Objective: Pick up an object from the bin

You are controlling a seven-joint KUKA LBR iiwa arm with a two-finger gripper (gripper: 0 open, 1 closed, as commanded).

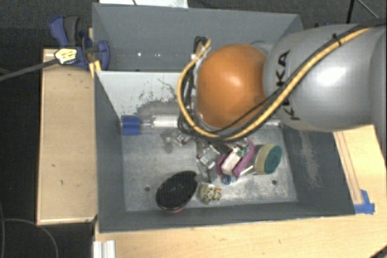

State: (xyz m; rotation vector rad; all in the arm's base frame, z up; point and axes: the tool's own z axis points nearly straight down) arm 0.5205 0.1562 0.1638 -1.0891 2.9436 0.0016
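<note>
Looking down into the grey metal bin [110, 160], we start at the left. A clear tube [162, 122] with a blue cap [130, 125] lies on its side along the foot of the back wall, the cap pointing left. Just below its right end sits a small pale scrap [172, 141], too small for us to name.

Toward the front wall, left of centre, a black oval disc [176, 190] lies flat on the floor. A small speckled piece [210, 193] sits just beside its right edge.

Above that pair the pincer [207, 161] hangs low over the middle of the floor, under the rounded orange cover [233, 84] on the wrist. We cannot tell whether it is released or clenched, and we see nothing gripped in it.

Nearest to it is a pink and purple piece [237, 160], tilted and lying just to its right in the right half of the bin. We cannot say whether the two touch. The speckled piece lies just below the pincer, toward the front wall.

Right of the pink and purple piece, and touching or nearly touching it, a cream roll [269, 158] with a teal face stands on edge.

The silver arm [332, 84] crosses the bin's right rim, with a yellow and black cable looped round the orange cover.
</note>
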